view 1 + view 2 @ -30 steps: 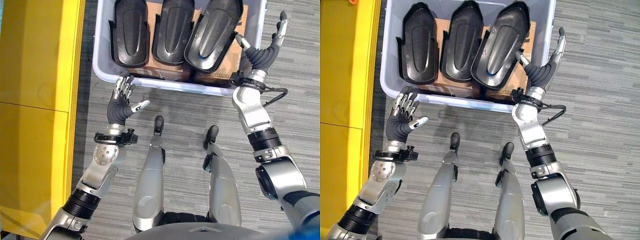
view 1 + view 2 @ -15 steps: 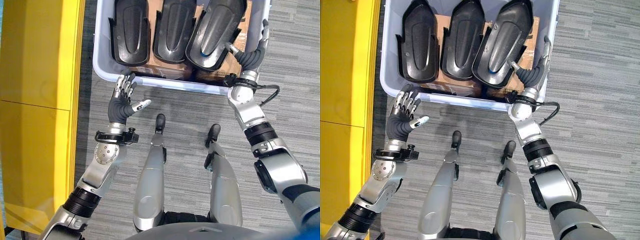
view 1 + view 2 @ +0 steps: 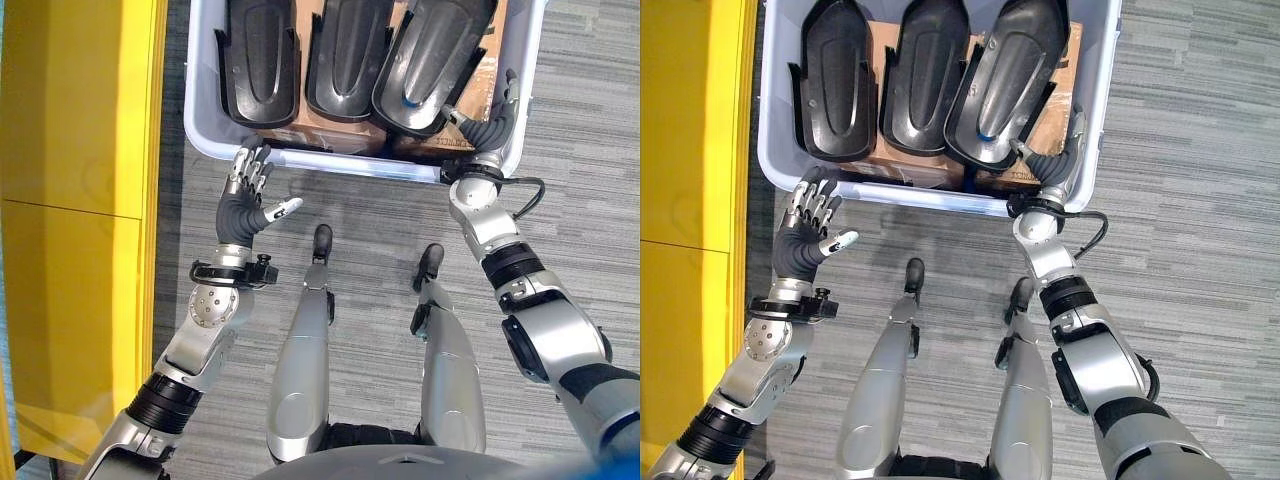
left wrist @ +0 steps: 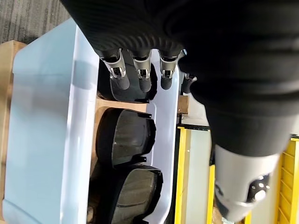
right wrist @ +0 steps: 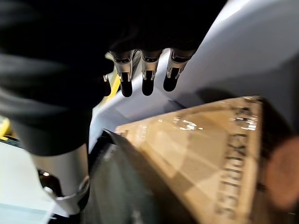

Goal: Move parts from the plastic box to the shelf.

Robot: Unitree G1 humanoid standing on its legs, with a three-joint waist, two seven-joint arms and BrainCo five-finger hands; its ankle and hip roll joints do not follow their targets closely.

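The pale grey plastic box (image 3: pixel 200 120) holds three black moulded shell parts (image 3: pixel 258 60) on brown cardboard (image 3: pixel 1045 130). The right hand (image 3: pixel 490 120) reaches inside with straight fingers; the left hand (image 3: pixel 245 205) is spread open outside. The box's far end is cut off.

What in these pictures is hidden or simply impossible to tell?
- Far ends of the three black parts and the plastic box: cut off by the eye views' top edge.
- Cardboard under the parts: mostly covered by them.
- Right hand: whether it touches the nearest part; blurred in its wrist view.
- Left hand: open, outside the box.

grey striped carpet (image 3: pixel 380 215) | cardboard boxes (image 3: pixel 1052 125) beneath parts | yellow surface (image 3: pixel 70 150) left
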